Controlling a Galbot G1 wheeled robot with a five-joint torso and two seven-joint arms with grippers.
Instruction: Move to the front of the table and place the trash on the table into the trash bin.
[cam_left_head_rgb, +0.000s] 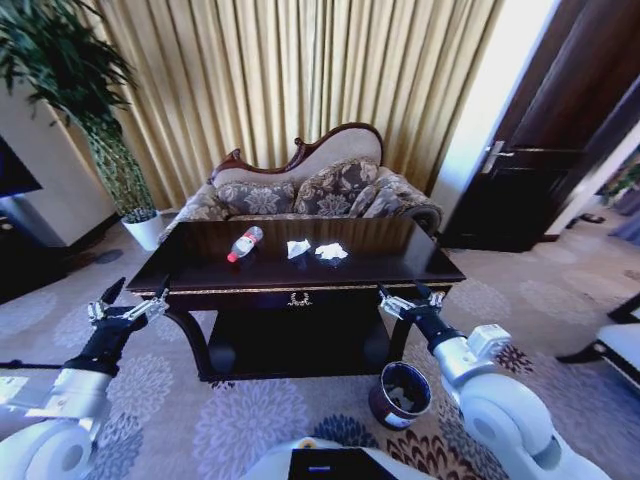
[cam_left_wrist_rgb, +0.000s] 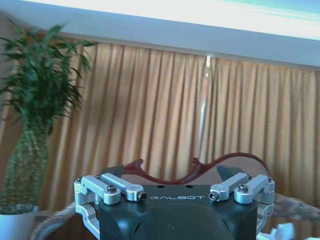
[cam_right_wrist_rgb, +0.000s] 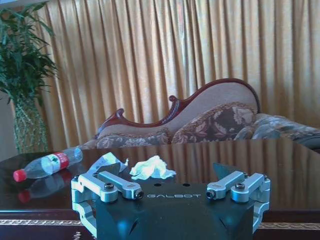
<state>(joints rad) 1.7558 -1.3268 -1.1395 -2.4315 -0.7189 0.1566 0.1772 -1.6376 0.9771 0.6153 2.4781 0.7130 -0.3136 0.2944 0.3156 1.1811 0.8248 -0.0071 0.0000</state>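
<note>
You're parked square in front of the table (cam_left_head_rgb: 420, 268) now, gold emblem dead centre, so both arms get a fair shot at the top. All 3 bits of trash sit in a loose row near the middle of it, a bit closer to the back edge than the front: the bottle (cam_left_head_rgb: 244, 243) lying on its side toward the left end, then 2 paper wads, the first wad (cam_left_head_rgb: 297, 248) and the second wad (cam_left_head_rgb: 331, 252), just beside each other.

The left gripper (cam_left_head_rgb: 133, 300) hangs off the table's front left corner, jaws spread wide, holding nothing. The right gripper (cam_left_head_rgb: 410, 298) sits at the front right corner, also spread open and empty. My guess is they're staged low and wide for the reach in.

The trash bin (cam_left_head_rgb: 401, 393) is on the carpet below the front right corner, close under your right arm, so that side looks handier for drops.

Tabletop's dark and glossy. Behind it there's a sofa (cam_left_head_rgb: 330, 190), gold curtains (cam_left_head_rgb: 300, 70) and a potted plant (cam_left_head_rgb: 70, 80) off left.
</note>
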